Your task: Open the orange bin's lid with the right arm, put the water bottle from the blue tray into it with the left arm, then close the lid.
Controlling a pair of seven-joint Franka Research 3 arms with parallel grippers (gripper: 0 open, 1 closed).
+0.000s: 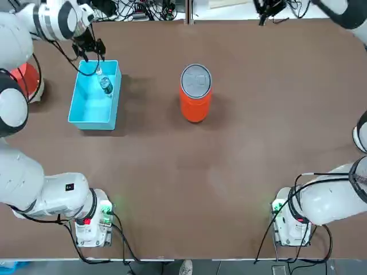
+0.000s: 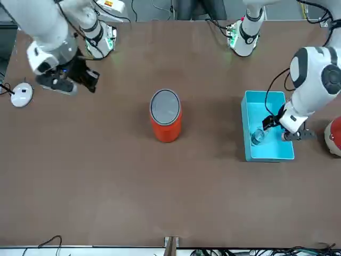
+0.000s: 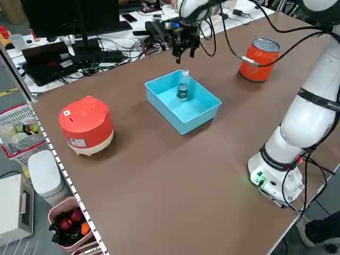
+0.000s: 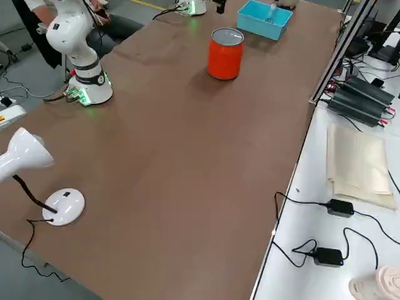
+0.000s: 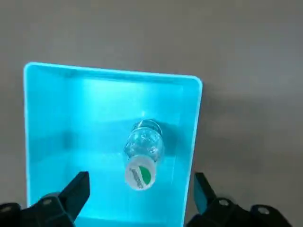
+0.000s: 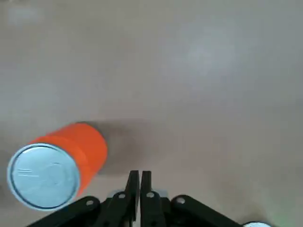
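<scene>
Brown tabletop (image 1: 155, 189), left gripper (image 5: 142, 189) spread wide above water bottle (image 5: 144, 153) in blue tray (image 5: 113, 90), right gripper (image 6: 140, 182) clenched, empty, away from lidded orange bin (image 6: 83, 146)

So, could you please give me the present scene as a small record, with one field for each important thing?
orange bin: upright on the table, right of the tray
lid: on the bin, closed
blue tray: on the table, left part
water bottle: standing in the tray, white cap on
left claw: open, over the tray, holding nothing
right claw: closed, empty, above the table, away from the bin
red-and-white rounded object: on the table, beyond the tray from the bin
</scene>
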